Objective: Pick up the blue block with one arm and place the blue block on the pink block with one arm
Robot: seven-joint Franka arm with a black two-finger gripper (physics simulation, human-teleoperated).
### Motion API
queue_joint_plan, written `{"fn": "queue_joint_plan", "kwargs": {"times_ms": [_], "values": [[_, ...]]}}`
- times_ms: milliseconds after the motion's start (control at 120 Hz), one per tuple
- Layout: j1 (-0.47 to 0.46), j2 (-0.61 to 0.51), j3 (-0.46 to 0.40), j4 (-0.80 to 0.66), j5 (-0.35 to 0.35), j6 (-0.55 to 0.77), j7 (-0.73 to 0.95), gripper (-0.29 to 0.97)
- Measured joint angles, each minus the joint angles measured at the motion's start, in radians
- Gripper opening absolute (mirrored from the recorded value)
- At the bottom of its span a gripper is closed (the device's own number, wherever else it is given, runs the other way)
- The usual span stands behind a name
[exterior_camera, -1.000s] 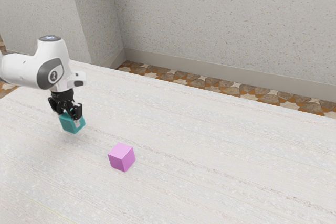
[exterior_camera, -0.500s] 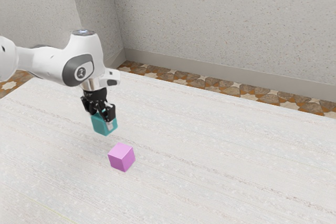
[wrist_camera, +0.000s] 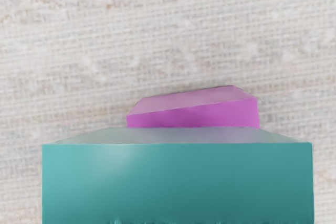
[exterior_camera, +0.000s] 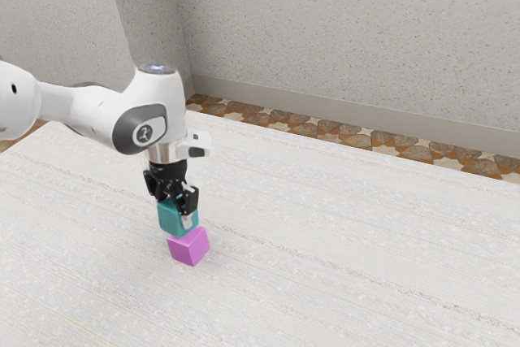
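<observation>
Blue block, a smooth teal-tinted cube, held off the table in my black two-finger pincer; the fingers are clamped against two opposite sides of its upper part, so the pincer is grasping the blue block; the block hangs straight under my hand, upright, its lower half clear of the fingers; directly beneath it sits the pink block, a smooth magenta cube resting on the pale, finely grained wooden table; in the exterior view the two cubes meet along one line, blue over pink, and I cannot tell whether they touch or are parted by a sliver of air; the pink block juts a little toward the exterior view's right from under the blue one; in the wrist view the blue block lies close under my hand, and the pink block shows just past its far edge, turned at a slight angle to it, with table all around; my white arm reaches in from the exterior view's left, wrist pointing straight down; behind the table, a speckled grey wall and a strip of brown patterned floor tiles.
</observation>
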Motion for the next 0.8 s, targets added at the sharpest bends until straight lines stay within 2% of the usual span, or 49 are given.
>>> {"fn": "queue_joint_plan", "kwargs": {"times_ms": [42,92,308,533,575,800], "values": [[0.0,0.0,0.0,-0.002,0.0,0.001,-0.005,0.33],[-0.001,0.0,-0.012,-0.002,0.005,0.001,-0.009,0.41],[-0.006,-0.002,-0.021,-0.001,0.006,0.001,-0.016,0.56],[-0.005,-0.077,-0.028,0.048,0.007,-0.04,-0.018,0.64],[-0.007,-0.089,-0.03,0.089,0.007,-0.061,-0.017,0.65],[-0.021,-0.064,-0.009,0.509,0.009,-0.255,-0.013,0.67]]}}
